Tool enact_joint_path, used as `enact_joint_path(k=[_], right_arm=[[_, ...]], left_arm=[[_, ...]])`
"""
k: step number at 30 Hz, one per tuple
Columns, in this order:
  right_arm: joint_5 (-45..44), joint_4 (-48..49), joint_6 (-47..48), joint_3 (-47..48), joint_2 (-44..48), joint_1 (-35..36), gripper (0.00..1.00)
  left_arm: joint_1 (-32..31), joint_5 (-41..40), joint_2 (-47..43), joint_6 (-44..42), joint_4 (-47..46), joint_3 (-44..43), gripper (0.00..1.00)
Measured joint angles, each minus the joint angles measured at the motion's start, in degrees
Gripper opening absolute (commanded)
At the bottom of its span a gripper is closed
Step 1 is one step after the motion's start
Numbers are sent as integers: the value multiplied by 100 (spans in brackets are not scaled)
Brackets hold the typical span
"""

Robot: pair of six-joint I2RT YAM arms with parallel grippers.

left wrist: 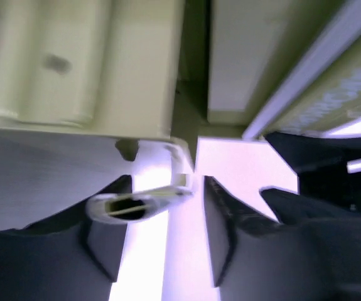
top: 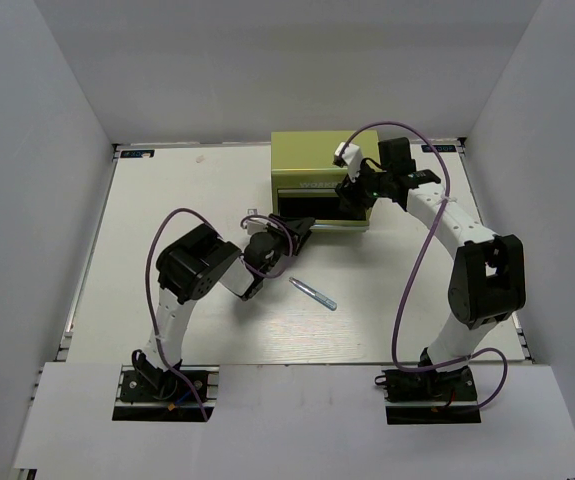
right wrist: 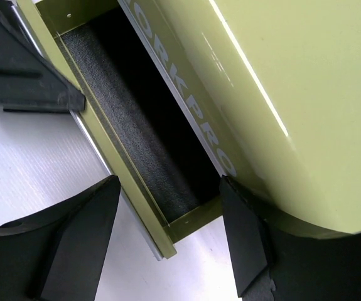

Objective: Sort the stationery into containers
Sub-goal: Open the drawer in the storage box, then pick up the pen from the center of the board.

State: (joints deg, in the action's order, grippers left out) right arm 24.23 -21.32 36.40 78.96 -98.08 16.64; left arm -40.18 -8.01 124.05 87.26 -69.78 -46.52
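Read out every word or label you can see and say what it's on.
"ORKPRO": white letters on the yellow-green chest, beside its open drawer; anything before the O is cut off.
Chest lettering in the top and left wrist views: too small or blurred to read.

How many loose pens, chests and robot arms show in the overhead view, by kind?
pale blue-silver pen loose on the table: 1
yellow-green chest: 1
robot arms, left arm and right arm: 2
Total: 4
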Motion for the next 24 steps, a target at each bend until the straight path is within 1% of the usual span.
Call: enact_joint_path(k=[6,7,9,10,12,16,19,21,24], right_arm=[[254,175,304,-205,212,-44,71],[328,190,363,-271,306,-59,71],[531,177,498,-372,514,-87,71],[669,144,562,-411,616,-96,71],[960,50,695,-485,826,-107,70],[1631,-260,977,-844,1314,-109,70],[1954,-487,1106,-1132,1526,-87,69],[2083,-647,1174,-1228,1519,-72,69],[2153,-839,1222,-1349,1464,-35,67]], left_arm=[[144,-15,-24,-116,96,94,78],[146,-17,-31,-131,96,94,81],[144,-13,-81,-155,105,111,81],[144,-7,-125,-175,107,131,84],[144,42,-289,-201,116,254,86],[146,197,-815,-254,264,688,90],[149,323,-1340,-275,560,1115,90],[175,448,-1729,-286,920,1390,90],[186,573,-2382,-369,1644,1751,94]])
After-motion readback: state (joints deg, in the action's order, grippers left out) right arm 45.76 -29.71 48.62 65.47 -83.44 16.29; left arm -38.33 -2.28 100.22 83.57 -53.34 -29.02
